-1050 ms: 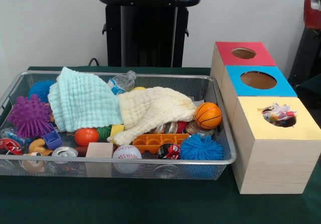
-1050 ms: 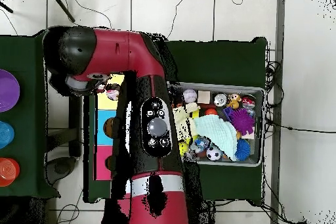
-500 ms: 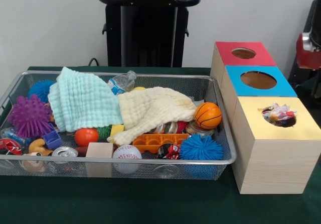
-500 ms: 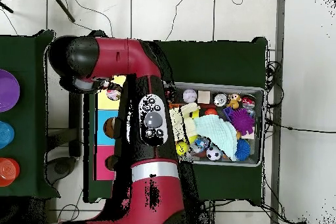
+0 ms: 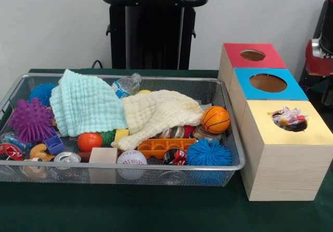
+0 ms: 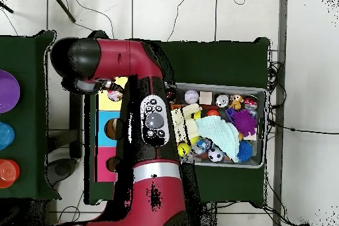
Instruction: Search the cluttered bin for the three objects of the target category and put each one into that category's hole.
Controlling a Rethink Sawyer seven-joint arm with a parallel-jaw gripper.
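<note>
Slightly shifted from half a second ago, the arm (image 5: 318, 55) sits lower at the front view's right edge, and a strip of it now crosses the top edge. Nothing in the bin has moved.

One crumpled wrapper (image 5: 289, 117) lies in the hole of the yellow box (image 5: 283, 162). The blue box (image 5: 268, 84) and the red box (image 5: 252, 55), both with empty holes, stand in a row behind it, touching, which makes three boxes on the green worktop (image 5: 156, 211).

Beside them the wire bin (image 5: 156, 166) holds two cloths, mint (image 5: 86, 107) and cream (image 5: 158, 112). It also holds three spiky balls and one each of basketball (image 5: 215, 119), baseball (image 5: 131, 157), orange ball (image 5: 89, 141), bottle (image 5: 127, 85), can (image 5: 66, 157) and wooden block (image 5: 103, 155).

Only the overhead view shows a soccer ball (image 6: 215, 155), which the cloths hide from the front. There the arm covers only part of the boxes. The fingers show in neither view, so I cannot tell whether they are clenched or released.
</note>
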